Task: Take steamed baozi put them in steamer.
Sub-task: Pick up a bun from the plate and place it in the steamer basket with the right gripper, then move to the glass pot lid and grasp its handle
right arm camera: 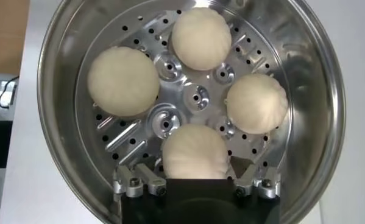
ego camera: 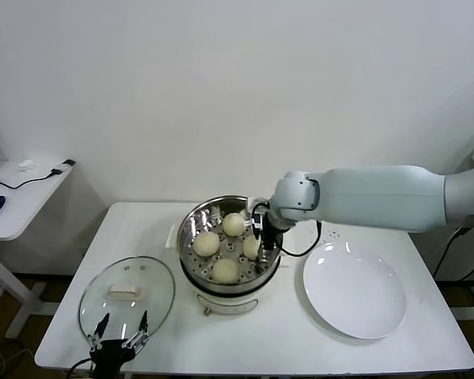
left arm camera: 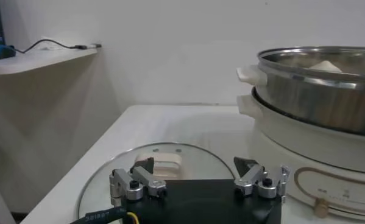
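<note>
Right pincer (right arm camera: 196, 181): down inside the steamer (ego camera: 191, 225), its fingers spread either side of the fourth bun (right arm camera: 194, 152); whether they press it or have let go cannot be told.
Buns: all four sit on the holed tray (right arm camera: 197, 97), the other three apart from the pincer.
Risk: if the fingers cling to soft dough on lifting, the bun could be dragged up or dented; a sideways pull could nudge the neighbouring bun (right arm camera: 256, 102) or strike the steel wall.
Left pincer (ego camera: 120, 328): idle, open, over the near edge of the glass lid (ego camera: 126, 296).
Plate (ego camera: 353, 289): bare, on the table (ego camera: 284, 335), right of the steamer.
</note>
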`<state>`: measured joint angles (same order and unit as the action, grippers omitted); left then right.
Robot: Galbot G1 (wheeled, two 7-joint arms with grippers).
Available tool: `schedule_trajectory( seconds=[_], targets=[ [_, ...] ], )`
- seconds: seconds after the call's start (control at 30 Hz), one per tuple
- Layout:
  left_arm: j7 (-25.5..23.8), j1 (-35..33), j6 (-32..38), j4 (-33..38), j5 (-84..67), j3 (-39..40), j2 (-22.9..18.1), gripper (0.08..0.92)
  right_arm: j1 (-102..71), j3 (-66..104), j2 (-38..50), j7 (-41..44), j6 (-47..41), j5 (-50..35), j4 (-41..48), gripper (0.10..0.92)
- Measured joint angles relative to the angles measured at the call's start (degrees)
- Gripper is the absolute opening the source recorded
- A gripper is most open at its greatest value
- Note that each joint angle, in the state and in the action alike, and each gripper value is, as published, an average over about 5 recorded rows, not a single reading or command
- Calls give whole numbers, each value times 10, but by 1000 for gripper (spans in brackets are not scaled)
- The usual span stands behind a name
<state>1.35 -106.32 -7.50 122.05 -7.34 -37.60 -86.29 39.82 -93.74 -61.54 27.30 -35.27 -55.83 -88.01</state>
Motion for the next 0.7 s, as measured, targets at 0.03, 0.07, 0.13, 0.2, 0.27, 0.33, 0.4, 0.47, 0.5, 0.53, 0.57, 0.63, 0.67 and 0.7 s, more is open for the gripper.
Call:
schedule_trajectory(
  seconds=[0.03, 0.07, 0.13, 0.2, 0.27, 0.33, 0.4, 0.47, 0.5, 0.53, 0.57, 0.63, 0.67, 0.7],
  targets=[
    [0, 0, 0, 0, 0, 0, 0, 823, 2, 0, 1, 2, 1, 0, -1, 820],
    [0, 0, 0, 0, 0, 0, 0, 823, 4, 1, 3, 6, 4, -1, -1, 821],
    [0, 0, -1, 1, 0, 0, 0, 823, 12, 3, 8, 17, 10, -4, -3, 822],
    [1, 0, -3, 2, 0, -1, 0, 823, 23, 6, 16, 30, 17, -7, -5, 823],
    [2, 1, -6, 2, 0, -1, 0, 823, 34, 12, 26, 43, 25, -12, -7, 823],
    [5, 1, -8, 3, -1, -2, 0, 823, 42, 22, 38, 51, 30, -17, -8, 823],
    [8, 2, -10, 2, -3, -4, 1, 823, 46, 37, 53, 54, 34, -22, -7, 823],
    [11, 4, -11, 2, -5, -7, 3, 823, 42, 61, 71, 51, 39, -27, -4, 823],
    [13, 5, -12, 2, -7, -8, 4, 823, 37, 76, 81, 46, 42, -29, -2, 823],
    [14, 6, -13, 2, -8, -9, 5, 823, 30, 93, 91, 39, 47, -29, 0, 823],
    [16, 7, -14, 2, -10, -11, 6, 823, 21, 112, 101, 31, 53, -29, 3, 823],
    [19, 10, -15, 2, -13, -14, 8, 823, -3, 155, 121, 10, 66, -24, 8, 823],
    [20, 11, -15, 2, -15, -16, 9, 823, -17, 178, 132, -3, 72, -20, 10, 823],
    [22, 12, -15, 1, -16, -17, 10, 823, -32, 202, 142, -16, 79, -16, 12, 823]
  ],
)
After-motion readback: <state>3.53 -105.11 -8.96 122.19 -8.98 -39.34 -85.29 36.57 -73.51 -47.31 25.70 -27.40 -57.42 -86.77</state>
